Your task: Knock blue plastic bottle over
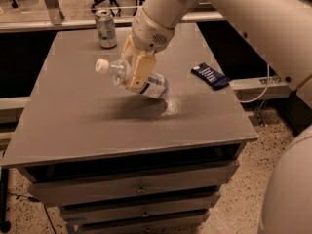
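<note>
Arm reaches in from the upper right. The gripper [135, 78] sits over the middle of the table [73, 126], its tan fingers [140, 65] straddling the blue plastic bottle [155, 86] and clamped on its body.

- Bottle tilted far over, close to lying flat: white cap [102, 65] points left and slightly up, base end lower and to the right.
- The shadow falls on the tabletop just in front of it. Cannot tell whether the base touches the surface or hangs just above it.
- Green-and-silver can [106, 28] upright at the back left edge, well apart from the bottle. Dark blue wrapper [210, 75] flat near the right edge, also apart.

Judgement: tipping step is in hand and mostly done. The bottle is off vertical but carried by the gripper, not resting on its side.

Next move calls for lowering the bottle to the surface and opening the fingers so it lies on its side. It is round and may roll, so a low release away from the table edges looks safest.
</note>
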